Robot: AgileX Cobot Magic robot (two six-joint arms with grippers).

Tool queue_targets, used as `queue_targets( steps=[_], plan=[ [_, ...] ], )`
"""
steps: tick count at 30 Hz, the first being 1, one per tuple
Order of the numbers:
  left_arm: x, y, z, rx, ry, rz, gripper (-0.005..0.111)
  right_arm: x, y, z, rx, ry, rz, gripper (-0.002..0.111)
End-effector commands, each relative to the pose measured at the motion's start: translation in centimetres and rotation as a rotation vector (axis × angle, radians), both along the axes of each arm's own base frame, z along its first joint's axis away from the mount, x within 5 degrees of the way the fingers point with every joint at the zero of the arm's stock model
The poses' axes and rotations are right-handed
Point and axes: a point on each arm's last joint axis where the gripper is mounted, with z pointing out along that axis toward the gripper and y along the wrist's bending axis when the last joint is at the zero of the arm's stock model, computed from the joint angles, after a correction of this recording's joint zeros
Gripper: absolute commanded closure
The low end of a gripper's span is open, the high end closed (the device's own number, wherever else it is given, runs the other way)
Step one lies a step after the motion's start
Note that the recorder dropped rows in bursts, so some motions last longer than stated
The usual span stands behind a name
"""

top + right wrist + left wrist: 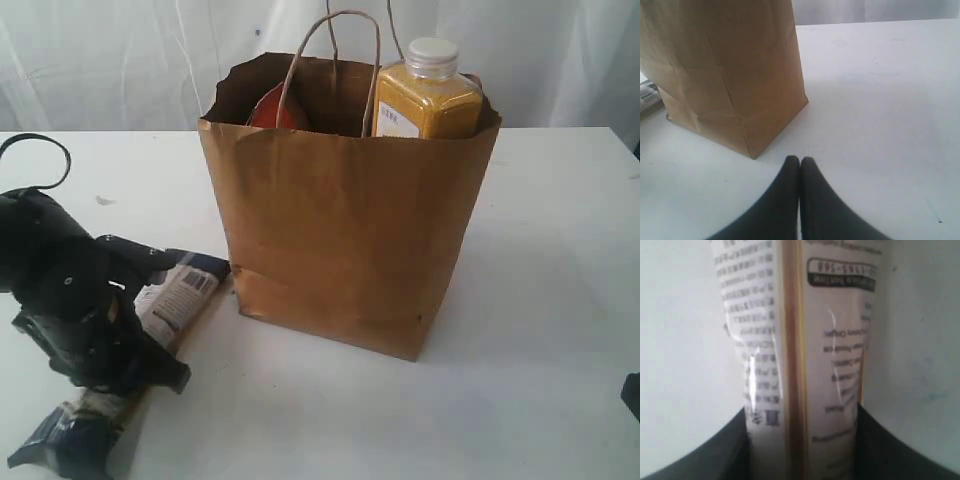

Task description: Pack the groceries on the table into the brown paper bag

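The brown paper bag (340, 240) stands upright mid-table (540, 300). Inside it, a clear bottle of yellow grains with a white cap sticks up at the right, and something orange-red (272, 108) shows at the left. The long pasta packet (180, 295) lies flat on the table left of the bag. My left gripper (115, 325) is down over it; in the left wrist view the dark fingers press both sides of the packet (800, 340). My right gripper (800, 160) is shut and empty, low over the table beside the bag (725, 70).
A white curtain hangs behind the table. The bag's twisted handles (335, 60) stand above its rim. A dark cable loop (35, 160) on my left arm shows at the far left. One end of the packet (647, 95) peeks past the bag in the right wrist view.
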Motion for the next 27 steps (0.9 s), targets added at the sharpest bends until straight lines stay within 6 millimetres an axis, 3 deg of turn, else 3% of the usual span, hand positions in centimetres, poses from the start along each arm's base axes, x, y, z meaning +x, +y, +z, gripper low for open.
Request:
queue_targets(
  steps=[1, 7, 16, 20, 24, 27],
  plan=[
    [-2.9, 2.4, -1.7, 0.191, 0.197, -0.007, 0.106, 0.0, -0.1, -0.1, -0.006, -0.007, -0.007, 0.108],
    [-5.1, 3.8, -1.8, 0.186, 0.201, 0.005, 0.106, 0.0, -0.1, -0.1, -0.006, -0.007, -0.007, 0.108],
    [-6.4, 4.4, 0.8, 0.072, 0.077, 0.031, 0.106, 0.0, -0.1, -0.1, -0.006, -0.007, -0.007, 0.108],
    [-7.2, 4.9, 1.0, 0.049, 0.065, 0.052, 0.105, 0.0, -0.1, -0.1, -0.006, -0.007, -0.007, 0.108],
    [-7.3, 4.7, 0.9, 0.006, 0.036, 0.065, 0.094, 0.0, -0.1, -0.1, -0.006, -0.007, -0.007, 0.108],
    [-7.2, 4.4, 1.0, -0.042, 0.019, 0.083, 0.074, 0.0, -0.1, -0.1, -0.006, -0.007, -0.007, 0.108]
  ],
)
